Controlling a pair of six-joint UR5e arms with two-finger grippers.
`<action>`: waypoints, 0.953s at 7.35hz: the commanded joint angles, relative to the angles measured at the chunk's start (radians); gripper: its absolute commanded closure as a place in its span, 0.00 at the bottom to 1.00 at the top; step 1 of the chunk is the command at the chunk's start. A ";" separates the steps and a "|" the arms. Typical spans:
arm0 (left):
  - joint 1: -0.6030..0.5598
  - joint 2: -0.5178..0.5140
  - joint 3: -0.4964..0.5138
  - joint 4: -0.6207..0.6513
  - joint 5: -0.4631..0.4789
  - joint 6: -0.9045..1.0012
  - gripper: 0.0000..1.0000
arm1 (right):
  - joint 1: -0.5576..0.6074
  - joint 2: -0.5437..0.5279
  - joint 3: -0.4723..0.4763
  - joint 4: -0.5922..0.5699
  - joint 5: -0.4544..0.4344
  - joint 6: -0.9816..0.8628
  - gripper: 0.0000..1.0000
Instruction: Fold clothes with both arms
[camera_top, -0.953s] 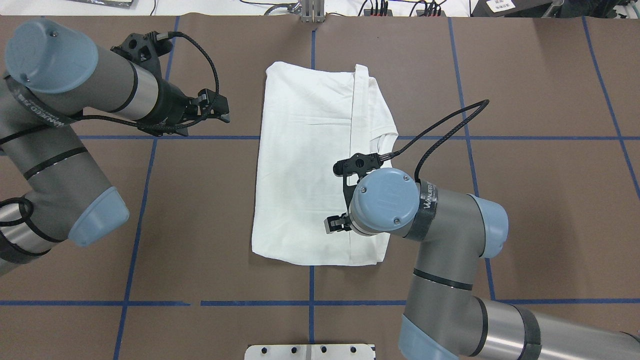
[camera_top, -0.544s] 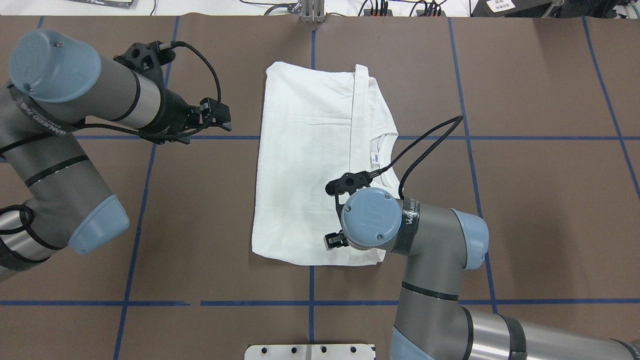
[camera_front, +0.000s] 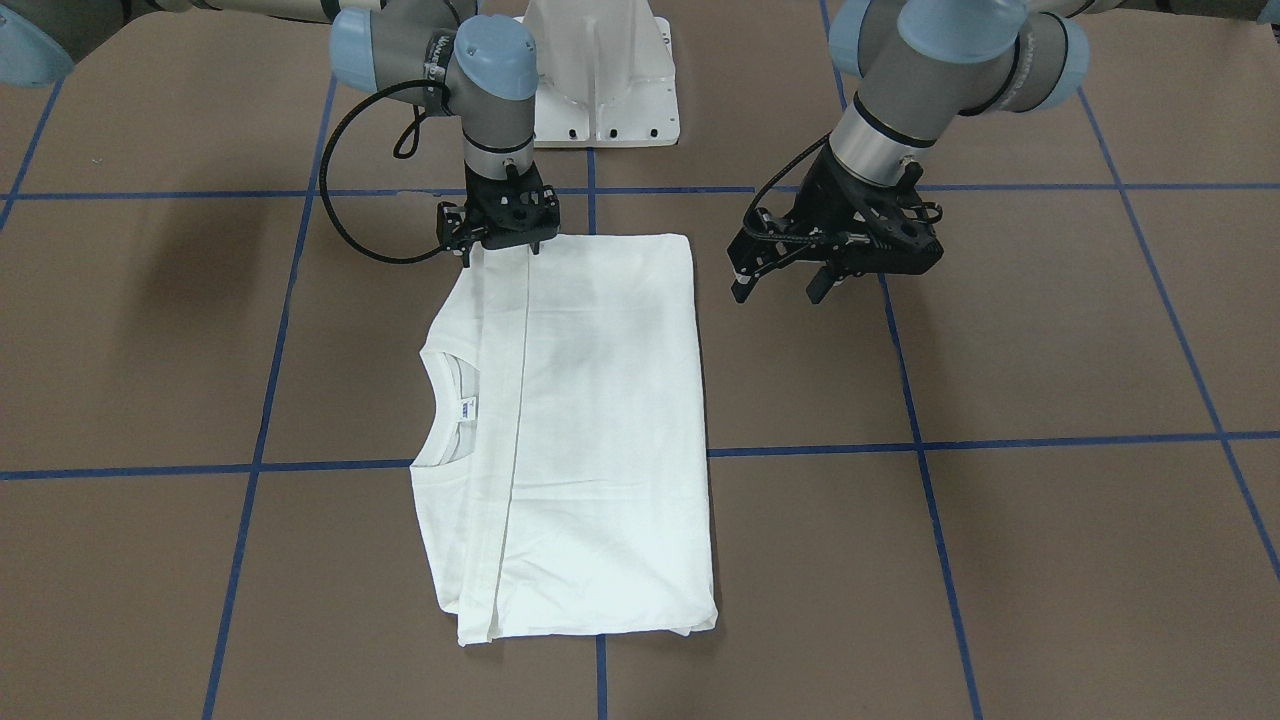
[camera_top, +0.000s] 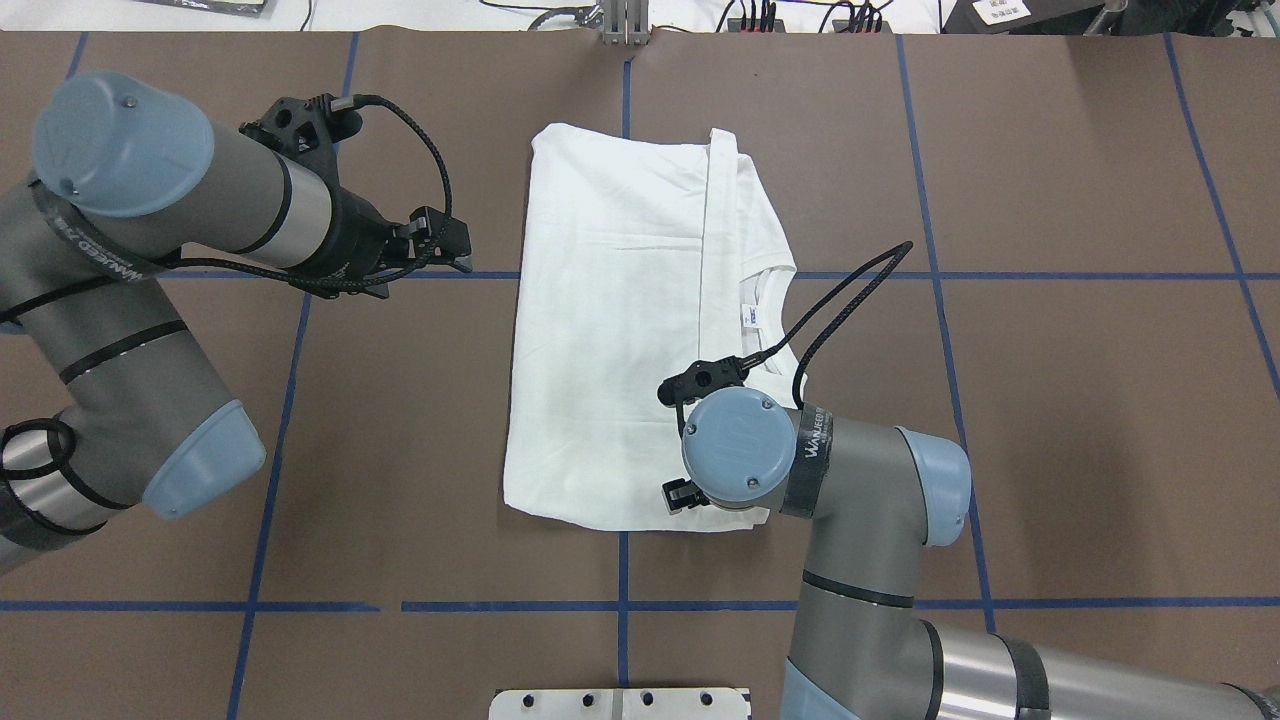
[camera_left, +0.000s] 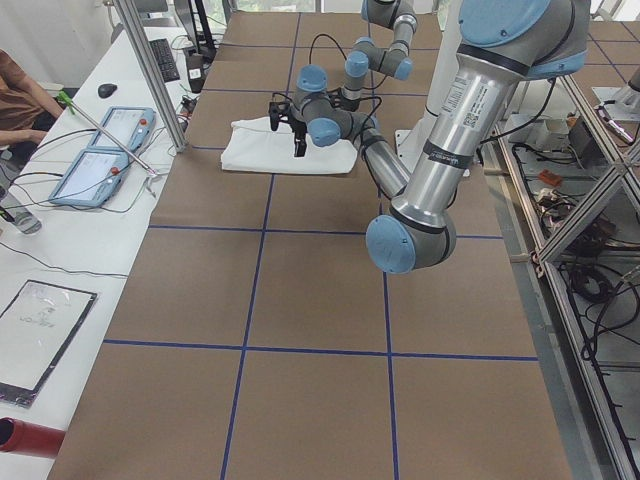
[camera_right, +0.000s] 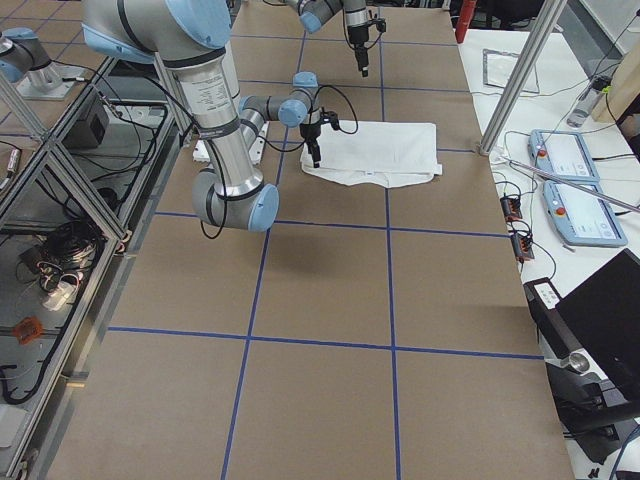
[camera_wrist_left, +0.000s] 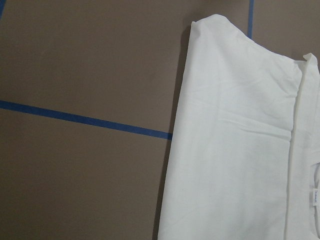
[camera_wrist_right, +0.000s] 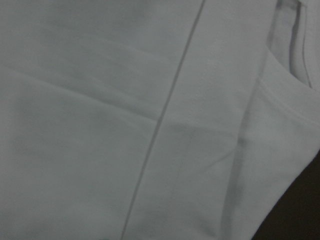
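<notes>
A robotics lab; a left arm (camera_top: 130, 200) and a right arm (camera_top: 870, 500) work at a brown table (camera_top: 1100, 400) gridded with blue tape (camera_top: 1100, 276); aluminium posts (camera_right: 520, 75), control tablets (camera_left: 88, 180), a keyboard (camera_left: 162, 60) and cable bundles (camera_right: 60, 250) surround it.

**Non-task items in view**

Brown table (camera_top: 1050, 400) w/ blue tape grid (camera_top: 1100, 276). White metal pedestal base (camera_front: 600, 80) at robot-side edge, centre. White side bench (camera_left: 60, 260) on operator side: 2 tablet-type pendants (camera_left: 115, 130), keyboard (camera_left: 162, 60), mouse (camera_left: 108, 90), red cylinder (camera_left: 25, 438). Person in brown top (camera_left: 20, 100) at the bench. Black laptop (camera_right: 600, 310) at bench's other end. Alu frame post (camera_left: 150, 70).
</notes>
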 joint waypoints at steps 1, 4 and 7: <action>0.001 0.001 -0.001 0.000 0.001 0.000 0.00 | -0.002 -0.002 -0.002 -0.007 0.003 -0.006 0.00; 0.001 0.000 -0.003 0.002 0.000 0.000 0.00 | 0.015 -0.005 0.004 -0.054 0.006 -0.040 0.00; 0.017 0.000 -0.001 -0.001 0.002 -0.022 0.00 | 0.033 -0.088 0.065 -0.076 0.007 -0.071 0.00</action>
